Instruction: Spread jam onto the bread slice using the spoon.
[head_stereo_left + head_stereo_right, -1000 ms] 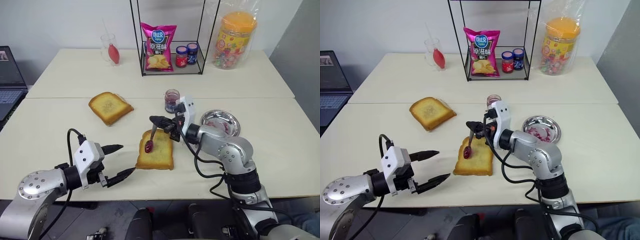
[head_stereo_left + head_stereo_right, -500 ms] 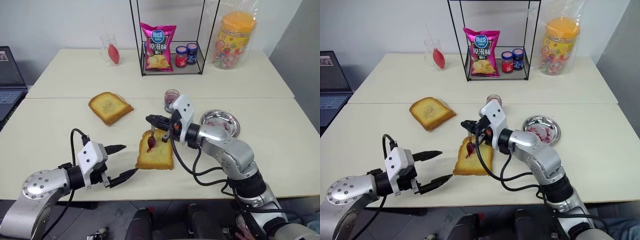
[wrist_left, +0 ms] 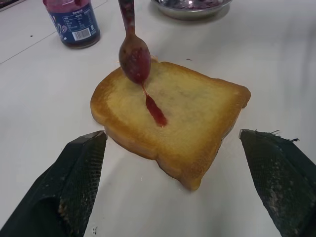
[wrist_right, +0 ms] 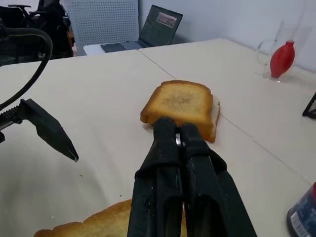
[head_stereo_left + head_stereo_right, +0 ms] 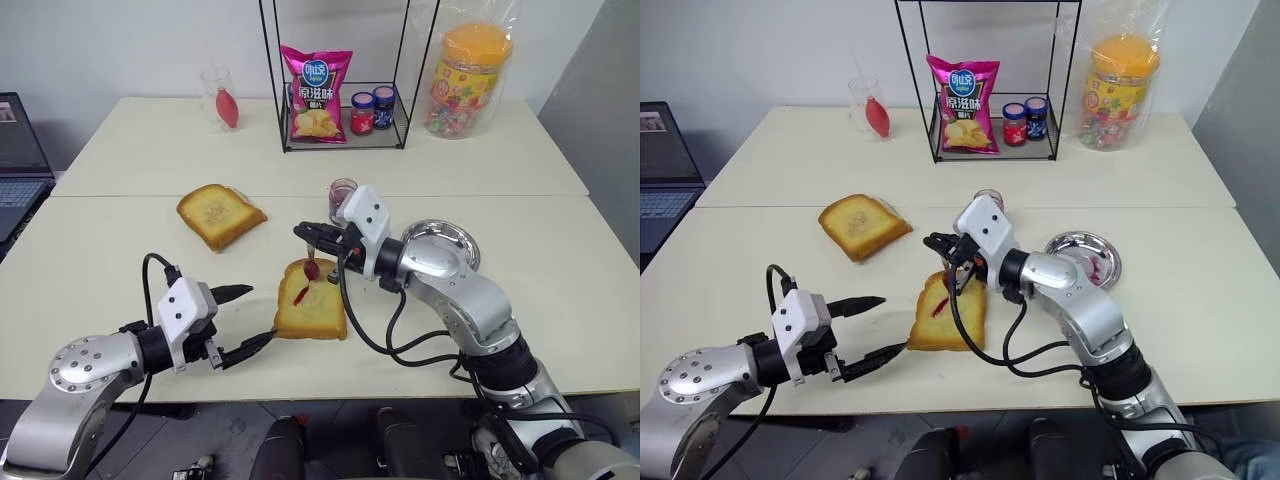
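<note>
Left gripper (image 5: 240, 322) sits nearest the camera at the bench's front edge, fingers spread wide, empty, its tips just beside the bread slice (image 5: 311, 303) at the slice's 8 o'clock. The slice lies flat near bench centre and carries a short red streak of jam (image 3: 156, 110) on its pale face.

Right gripper (image 5: 312, 236) is pressed together, pinching the spoon (image 5: 312, 263) by the handle. The bowl hangs downward, coated in jam, over the slice's far edge. The head views do not settle whether bowl and bread touch. The left wrist view shows a thin strand running from the bowl to the streak.

Jam jar (image 5: 343, 201) stands at the slice's 1 o'clock, partly hidden behind the right wrist. Round steel dish (image 5: 446, 244), smeared red, sits at 3 o'clock. A second toast slice (image 5: 220, 214) lies well apart at 10 o'clock.

Far half of the bench: black wire rack (image 5: 340, 125) holding a pink crisp bag (image 5: 317, 93) and two small jars (image 5: 372, 108); a clear glass with a red object (image 5: 220, 99) to its 9 o'clock; a tub of sweets (image 5: 467, 78) to its 3 o'clock.

Bench (image 5: 130, 250) is pale cream, two tops butted with a seam. White wall behind. A laptop (image 5: 18, 160) is open at the left edge.

The right wrist view adds a white perforated panel (image 4: 101, 22) beyond the laptop.
</note>
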